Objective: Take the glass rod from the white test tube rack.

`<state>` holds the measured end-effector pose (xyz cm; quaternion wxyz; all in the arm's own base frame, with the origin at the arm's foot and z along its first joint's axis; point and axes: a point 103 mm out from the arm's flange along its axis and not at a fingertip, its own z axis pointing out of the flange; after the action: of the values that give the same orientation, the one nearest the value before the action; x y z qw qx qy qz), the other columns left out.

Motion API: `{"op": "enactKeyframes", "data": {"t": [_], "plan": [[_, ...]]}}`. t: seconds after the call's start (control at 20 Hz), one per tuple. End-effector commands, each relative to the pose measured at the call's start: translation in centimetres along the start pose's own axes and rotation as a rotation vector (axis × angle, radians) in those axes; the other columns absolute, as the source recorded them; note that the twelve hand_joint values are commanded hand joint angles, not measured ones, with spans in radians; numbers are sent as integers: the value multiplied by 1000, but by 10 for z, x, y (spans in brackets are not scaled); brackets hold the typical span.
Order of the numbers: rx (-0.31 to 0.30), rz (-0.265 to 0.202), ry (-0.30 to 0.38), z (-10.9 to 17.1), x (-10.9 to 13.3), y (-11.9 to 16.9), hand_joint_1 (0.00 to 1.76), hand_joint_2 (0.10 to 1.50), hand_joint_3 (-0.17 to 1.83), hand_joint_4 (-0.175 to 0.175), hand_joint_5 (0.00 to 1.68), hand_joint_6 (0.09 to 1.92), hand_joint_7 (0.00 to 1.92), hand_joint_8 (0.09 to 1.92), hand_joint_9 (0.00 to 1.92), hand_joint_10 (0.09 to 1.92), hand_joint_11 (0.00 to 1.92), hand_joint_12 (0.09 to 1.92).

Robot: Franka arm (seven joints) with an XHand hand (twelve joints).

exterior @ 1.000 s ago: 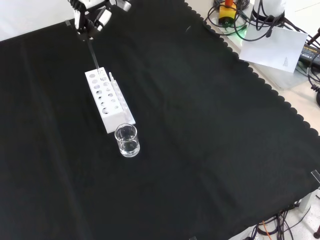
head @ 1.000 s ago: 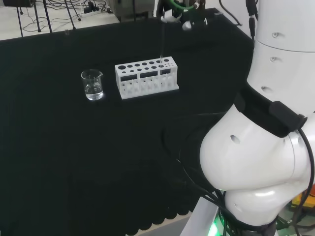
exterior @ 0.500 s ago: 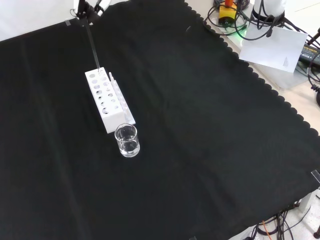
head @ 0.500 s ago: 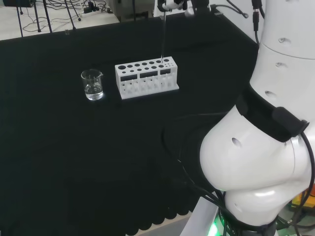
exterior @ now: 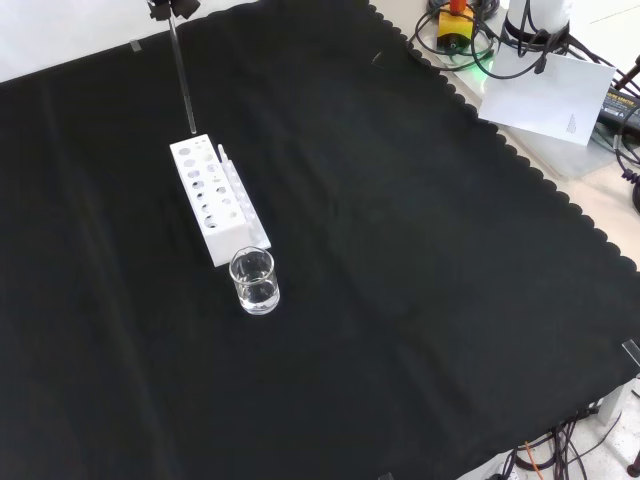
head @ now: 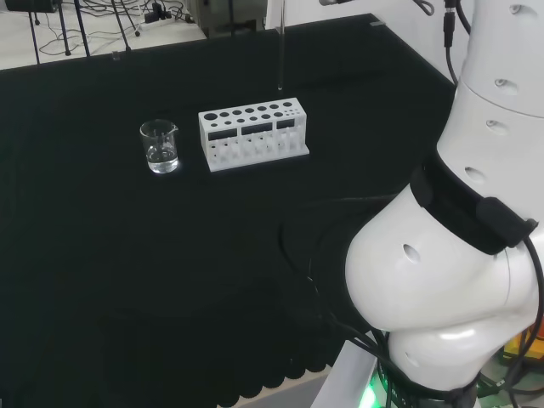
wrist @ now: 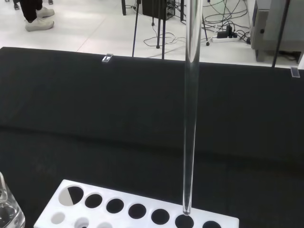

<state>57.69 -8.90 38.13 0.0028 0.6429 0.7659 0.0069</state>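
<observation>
- Spreading under everything is the black cloth (head: 127, 280), which covers the bench to its scalloped edge in the head view and the front view.
- Bulking up at the right of the head view are my own white arm links (head: 442, 280), standing in front of the near part of the cloth.
- On the cloth stands the white test tube rack (head: 253, 136), upright, with its rows of round holes facing up. In the front view it runs lengthwise away from the camera.
- Just beside the rack's left end in the head view sits a small clear beaker (head: 160, 146) with some clear liquid in the bottom. In the front view it stands at the rack's near end, close to it, though I cannot tell whether they touch.
- The glass rod (head: 279, 51) hangs upright in the air over the rack's right end in the head view. Its lower tip is clear of the rack top. In the wrist view the tip sits just above one of the holes near the rack's end.
- At the top edge of the front view a sliver of my hand (exterior: 172, 7) shows, clamped on the rod's upper end, with the rod hanging straight down from it.
</observation>
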Motion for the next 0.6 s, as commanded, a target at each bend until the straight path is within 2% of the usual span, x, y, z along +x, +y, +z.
{"op": "enactKeyframes", "data": {"t": [0.05,0.6], "plan": [[-15,-10,-7,-7,4,1,1295,1070,-8,-175,1054,587,1148,1038,1615,737,1748,336],[-10,-40,-8,-3,15,-2,1294,1070,-4,-175,1046,599,1145,1041,1625,731,1755,338]]}}
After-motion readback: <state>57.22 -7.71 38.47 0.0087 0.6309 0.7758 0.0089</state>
